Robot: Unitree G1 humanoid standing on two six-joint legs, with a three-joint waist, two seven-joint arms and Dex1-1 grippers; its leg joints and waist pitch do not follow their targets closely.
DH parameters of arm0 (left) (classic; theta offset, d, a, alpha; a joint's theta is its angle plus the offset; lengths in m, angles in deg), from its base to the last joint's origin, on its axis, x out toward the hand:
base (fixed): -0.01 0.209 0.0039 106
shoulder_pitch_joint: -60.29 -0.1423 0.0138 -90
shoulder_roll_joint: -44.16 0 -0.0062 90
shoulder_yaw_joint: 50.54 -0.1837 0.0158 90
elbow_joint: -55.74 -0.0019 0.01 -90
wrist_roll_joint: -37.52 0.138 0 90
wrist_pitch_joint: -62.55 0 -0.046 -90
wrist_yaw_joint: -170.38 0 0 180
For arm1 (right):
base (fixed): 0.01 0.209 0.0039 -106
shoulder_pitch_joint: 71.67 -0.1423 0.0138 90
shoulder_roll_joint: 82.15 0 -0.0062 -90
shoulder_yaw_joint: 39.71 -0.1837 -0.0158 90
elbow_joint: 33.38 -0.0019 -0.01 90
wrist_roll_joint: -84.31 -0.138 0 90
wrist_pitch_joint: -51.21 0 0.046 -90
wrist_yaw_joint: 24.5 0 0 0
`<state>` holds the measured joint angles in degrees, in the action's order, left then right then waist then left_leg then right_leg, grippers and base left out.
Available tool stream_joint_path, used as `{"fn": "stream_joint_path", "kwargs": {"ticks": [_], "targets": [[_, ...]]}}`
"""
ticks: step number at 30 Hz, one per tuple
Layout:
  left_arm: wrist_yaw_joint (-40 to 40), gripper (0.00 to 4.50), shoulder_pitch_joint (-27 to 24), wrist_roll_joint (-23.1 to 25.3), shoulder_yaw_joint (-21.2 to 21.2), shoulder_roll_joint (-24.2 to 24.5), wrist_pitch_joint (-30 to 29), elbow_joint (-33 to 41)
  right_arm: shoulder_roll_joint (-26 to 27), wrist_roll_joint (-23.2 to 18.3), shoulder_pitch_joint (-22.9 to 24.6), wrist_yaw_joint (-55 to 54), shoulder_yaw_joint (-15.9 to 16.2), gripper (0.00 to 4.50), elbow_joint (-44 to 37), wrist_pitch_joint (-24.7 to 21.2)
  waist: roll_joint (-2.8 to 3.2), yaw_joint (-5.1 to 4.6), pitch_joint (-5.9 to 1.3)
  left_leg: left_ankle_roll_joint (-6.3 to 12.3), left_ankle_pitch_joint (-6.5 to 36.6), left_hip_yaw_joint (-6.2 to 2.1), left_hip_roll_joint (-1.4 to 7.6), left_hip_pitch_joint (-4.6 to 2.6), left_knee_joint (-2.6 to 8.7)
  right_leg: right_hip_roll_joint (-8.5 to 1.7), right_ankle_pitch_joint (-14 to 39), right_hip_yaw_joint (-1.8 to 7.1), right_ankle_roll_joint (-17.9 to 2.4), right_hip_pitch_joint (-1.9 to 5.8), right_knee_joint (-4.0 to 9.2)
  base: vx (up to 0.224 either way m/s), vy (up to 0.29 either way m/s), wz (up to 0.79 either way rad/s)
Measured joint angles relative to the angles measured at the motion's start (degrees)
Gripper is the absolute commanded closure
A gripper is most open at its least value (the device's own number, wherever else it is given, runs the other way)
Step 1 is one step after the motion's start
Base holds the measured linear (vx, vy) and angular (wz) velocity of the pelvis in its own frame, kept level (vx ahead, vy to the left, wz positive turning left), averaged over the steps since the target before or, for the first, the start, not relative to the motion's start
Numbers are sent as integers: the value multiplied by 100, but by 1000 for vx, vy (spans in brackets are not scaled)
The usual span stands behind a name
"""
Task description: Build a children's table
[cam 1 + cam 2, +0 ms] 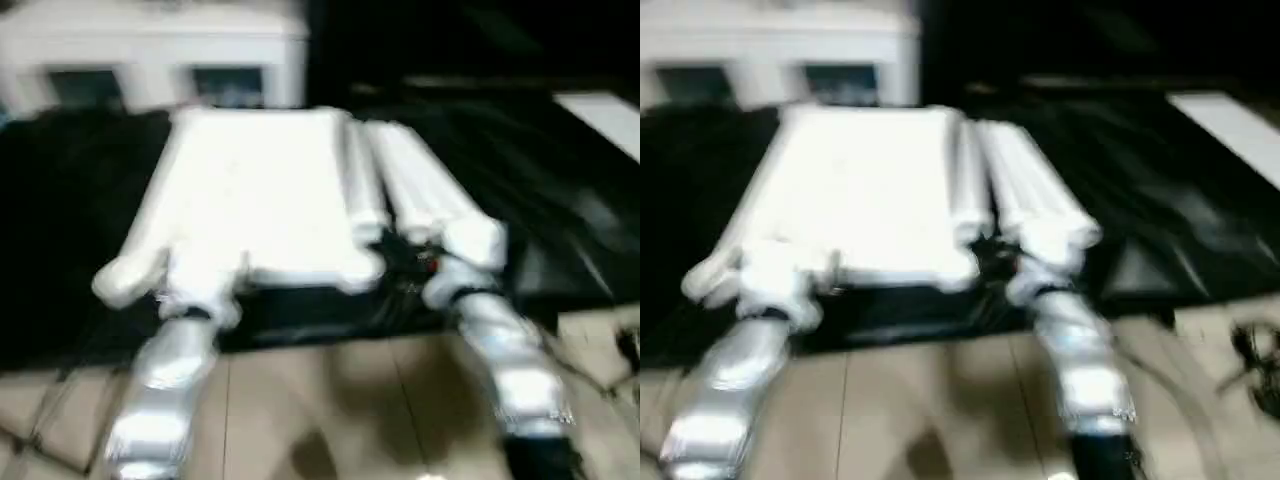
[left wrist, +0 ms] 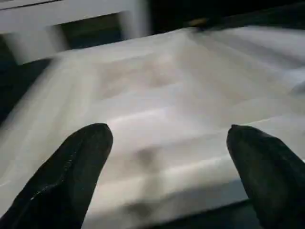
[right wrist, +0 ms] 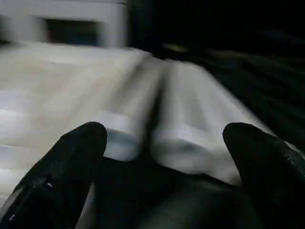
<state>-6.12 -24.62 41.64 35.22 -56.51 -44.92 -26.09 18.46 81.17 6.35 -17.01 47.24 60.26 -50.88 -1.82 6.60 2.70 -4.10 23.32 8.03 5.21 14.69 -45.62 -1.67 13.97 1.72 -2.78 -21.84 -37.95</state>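
Observation:
The children's table lies in parts on the black cloth. Its white tabletop (image 1: 250, 200) lies flat with its ribbed side up, and the long white legs (image 1: 420, 190) lie side by side along its right edge. My left gripper (image 2: 167, 131) is open at the tabletop's near left corner, its black fingers (image 2: 71, 171) spread over the ribbed surface (image 2: 157, 95). At the near ends of the legs (image 3: 190, 124) my right gripper (image 3: 164, 129) is open too, with nothing between its fingers. Both silver forearms reach in from the floor side.
The black-draped work table (image 1: 70, 220) carries the parts and ends just in front of my arms. A white cabinet (image 1: 150, 50) stands behind it. A flat white piece (image 1: 605, 115) lies at the far right. Cables (image 1: 1250, 360) lie on the tiled floor (image 1: 330, 400) at the right.

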Motion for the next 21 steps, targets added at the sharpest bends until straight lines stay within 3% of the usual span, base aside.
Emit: {"fn": "stream_joint_path", "kwargs": {"ticks": [1,2,3,4,5,6,7,8,10,11,12,13,14,15,16,17,18,19,20,21], "targets": [[-1,7,8,1,6,26,1,13,15,8,-4,9,0,5,-24,1,8,-17,-5,-95,-77,-145,-97,220,-71,58,-14,19,-17,90,85,101,-47,-34],[-1,7,34,2,19,52,7,41,31,27,-25,26,11,5,-71,7,55,-53,-18,-149,-243,-281,-115,507,125,91,5,-122,-28,170,115,101,-47,-34],[-2,7,30,2,34,56,12,54,42,31,-66,39,24,5,-78,12,166,-80,-27,-127,-396,-329,-21,636,460,164,48,-286,-32,230,131,84,-36,-11],[-1,7,29,2,48,63,18,53,34,37,-118,51,37,5,-84,23,275,-83,-9,30,-683,-347,104,735,713,257,83,-429,-36,301,123,106,19,-10],[-1,7,-55,4,82,96,20,36,54,41,-112,64,101,5,-72,30,412,-118,23,269,-1046,-404,264,749,725,279,145,-639,34,429,154,106,19,-10],[-1,7,-83,6,123,116,15,-1,92,37,-111,91,224,5,-73,32,417,-200,24,261,-1024,-425,277,692,767,228,183,-740,44,457,188,170,61,-17],[-3,7,-75,9,182,164,14,-23,115,30,-136,137,338,5,-78,40,382,-274,23,253,-1021,-419,263,678,815,198,286,-700,-24,413,84,159,24,-2],[-8,7,-70,16,247,184,13,-24,98,35,-151,188,404,5,-79,49,358,-356,9,291,-1022,-419,236,649,829,95,341,-660,-33,370,-147,159,24,-2],[-13,7,-38,21,259,190,13,-7,-13,41,-157,361,468,5,-87,52,306,-455,-14,310,-998,-408,182,624,838,-84,333,-526,20,285,-305,48,1,3],[-13,7,17,23,249,190,11,-11,-87,59,-132,440,486,5,-105,70,227,-523,-28,383,-1022,-616,-45,726,843,-261,335,-519,504,389,-41,0,0,0],[-16,7,32,24,186,115,10,0,-170,113,-76,481,495,5,-99,99,231,-495,-23,677,-1002,-630,-40,780,842,-278,335,-588,480,417,58,1,-50,33],[-10,7,18,21,71,60,10,23,-259,162,-69,527,488,5,-87,100,238,-477,-22,992,-940,-579,-4,884,696,-300,302,-728,462,477,201,32,-69,45],[-8,7,-2,22,17,67,10,59,-261,162,-83,562,472,5,-80,102,237,-448,-24,1016,-927,-451,60,983,615,-381,274,-935,460,560,334,32,-69,45],[-10,7,-4,23,25,86,8,63,-225,156,-85,592,494,5,-79,103,276,-435,-38,1015,-928,-427,120,1004,704,-382,269,-1114,447,664,450,85,-62,47],[-11,7,-2,23,52,103,9,88,-201,148,-102,634,535,5,-80,107,351,-412,-54,991,-946,-407,210,970,902,-356,283,-1291,437,778,530,122,-27,57],[-14,7,-24,26,123,143,10,108,-160,145,-107,682,631,5,-73,109,375,-371,-42,782,-1118,-455,268,927,905,-344,333,-1454,444,938,591,122,-27,57],[-18,7,-41,27,185,190,8,107,-126,146,-126,695,700,5,-76,119,367,-397,-36,682,-1101,-532,230,845,917,-325,383,-1470,444,975,561,220,-1,62],[-22,7,-78,29,254,225,3,108,-43,147,-194,720,852,5,-66,120,319,-443,-34,609,-1084,-662,99,831,922,-266,497,-1250,326,863,225,218,-10,59],[-29,7,-89,39,349,299,-25,72,36,142,-202,751,975,5,-109,146,314,-496,-40,608,-1081,-813,-54,820,915,-143,590,-950,266,660,-304,218,-10,59],[-28,7,-88,50,363,300,-25,92,24,138,-202,754,994,5,-111,145,307,-478,-44,608,-1082,-931,-160,803,920,-45,628,-755,289,469,-512,127,-12,59]]}}
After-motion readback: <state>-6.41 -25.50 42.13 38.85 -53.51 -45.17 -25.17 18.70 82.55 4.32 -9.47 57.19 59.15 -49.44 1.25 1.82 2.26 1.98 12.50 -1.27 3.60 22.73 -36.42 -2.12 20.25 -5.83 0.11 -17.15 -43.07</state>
